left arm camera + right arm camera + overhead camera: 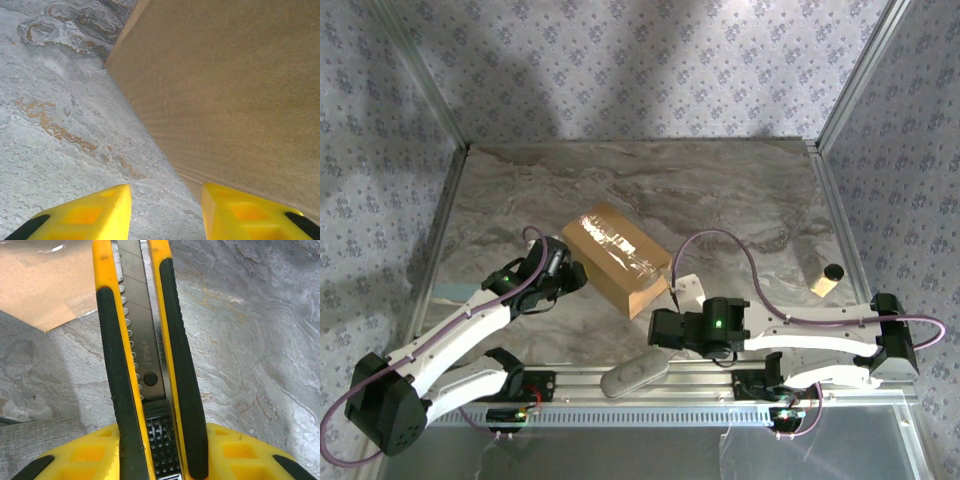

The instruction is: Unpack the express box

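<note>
The express box (pixel 620 260) sits mid-table, turned at an angle, flaps closed, with shiny clear tape (pixel 617 245) running along its top. The left gripper (pixel 575 272) is down at the box's left side. In the wrist view its yellow fingers (pixel 85 215) stand partly apart with only the marble table (pixel 60 125) between them, the right one just beside the cardboard wall. Over on the right, the right gripper (pixel 160 455) is clamped on a yellow-and-black utility knife (pixel 145 340), blade out, pointing toward the box's near right corner; whether the tip touches, I cannot tell. A grey fabric item (pixel 633 375) lies at the near edge between the arm bases. A small tan cylinder (pixel 825 280) stands well off to the right.
</note>
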### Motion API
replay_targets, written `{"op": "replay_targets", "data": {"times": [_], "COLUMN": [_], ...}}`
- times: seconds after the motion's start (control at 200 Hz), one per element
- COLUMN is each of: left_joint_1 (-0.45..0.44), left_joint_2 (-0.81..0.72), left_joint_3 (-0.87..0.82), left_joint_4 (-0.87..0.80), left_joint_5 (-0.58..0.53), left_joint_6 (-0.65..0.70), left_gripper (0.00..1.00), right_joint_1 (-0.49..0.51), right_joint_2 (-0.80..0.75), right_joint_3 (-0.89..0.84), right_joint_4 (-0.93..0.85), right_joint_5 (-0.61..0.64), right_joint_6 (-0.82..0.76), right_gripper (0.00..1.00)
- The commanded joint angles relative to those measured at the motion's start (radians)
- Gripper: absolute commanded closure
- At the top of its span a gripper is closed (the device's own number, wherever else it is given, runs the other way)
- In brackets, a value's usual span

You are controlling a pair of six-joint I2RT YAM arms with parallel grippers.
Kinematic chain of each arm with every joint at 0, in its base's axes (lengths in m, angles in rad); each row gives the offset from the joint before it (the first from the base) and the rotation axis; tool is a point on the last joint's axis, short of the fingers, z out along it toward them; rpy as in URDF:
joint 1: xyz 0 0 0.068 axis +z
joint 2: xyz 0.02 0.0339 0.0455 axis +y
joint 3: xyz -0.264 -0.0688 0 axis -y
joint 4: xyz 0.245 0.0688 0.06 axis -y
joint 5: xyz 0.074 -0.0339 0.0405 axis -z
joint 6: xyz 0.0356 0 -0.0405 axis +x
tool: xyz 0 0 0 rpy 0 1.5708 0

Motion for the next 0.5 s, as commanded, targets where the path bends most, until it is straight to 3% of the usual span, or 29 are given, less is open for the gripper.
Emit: {"op": "replay_targets", "data": {"times": [0.0,0.495], "left_joint_1": [-0.008,-0.008], "left_joint_2": [-0.012,-0.014], "left_joint_3": [0.03,0.032], "left_joint_4": [0.009,0.004], "left_joint_5": [-0.014,-0.014], "left_joint_6": [-0.015,-0.014], "left_gripper": [0.58,0.58], "right_joint_1": [0.007,0.009], "right_joint_2": [0.008,0.036], "right_joint_3": [0.028,0.045], "right_joint_4": [-0.038,-0.054], "right_joint_5": [0.044,0.052], "right_joint_6": [0.029,0.033], "right_gripper": [1.0,1.0]}}
